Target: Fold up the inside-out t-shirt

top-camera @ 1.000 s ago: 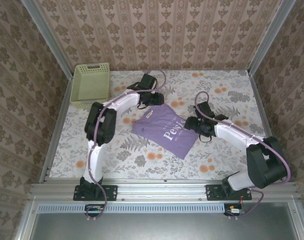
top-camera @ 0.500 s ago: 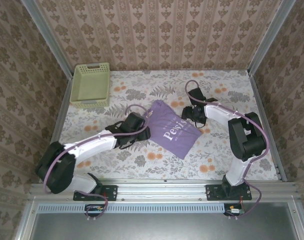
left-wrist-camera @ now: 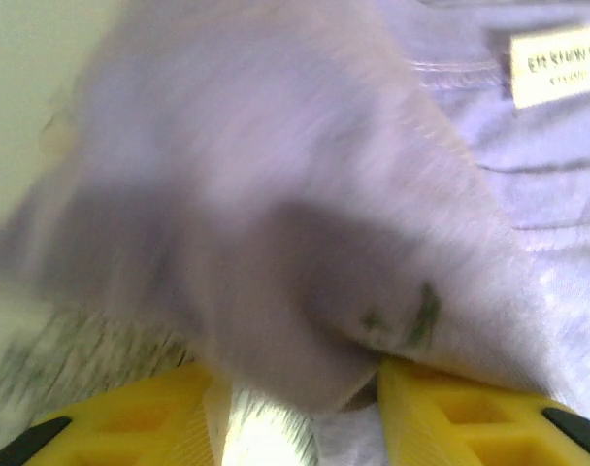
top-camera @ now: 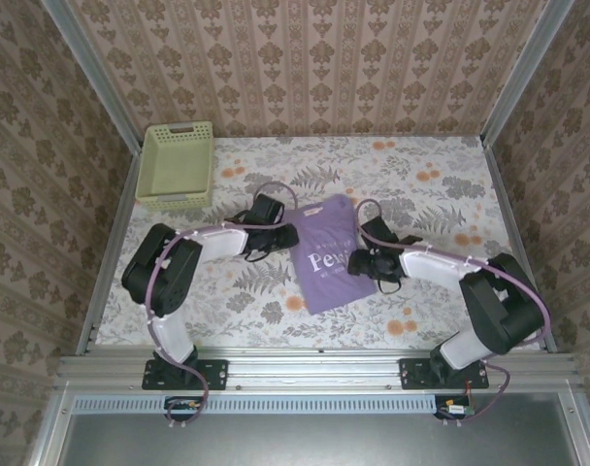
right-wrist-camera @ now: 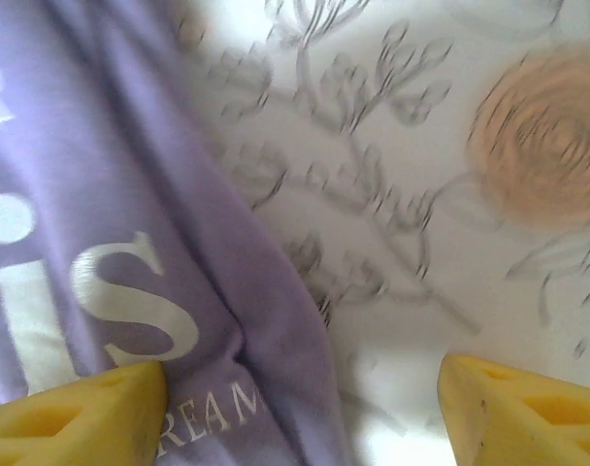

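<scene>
Top external view: inside-out t-shirt [top-camera: 324, 254] is lying folded narrow on the table [top-camera: 441, 194], middle of frame.
Left gripper [left-wrist-camera: 295, 388]: jaws are sitting around a bunched fold at its upper-left edge; I am unable to tell if they are clamping.
Right gripper [right-wrist-camera: 300, 388]: jaws are standing released, straddling the right edge.
Risk: I am expecting a one-sided pull to skew the fold, my right side holding nothing.

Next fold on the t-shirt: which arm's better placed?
Left, probably. The left gripper has t-shirt fabric bunched between its jaws; the right gripper stands open over the shirt's flat edge.
</scene>
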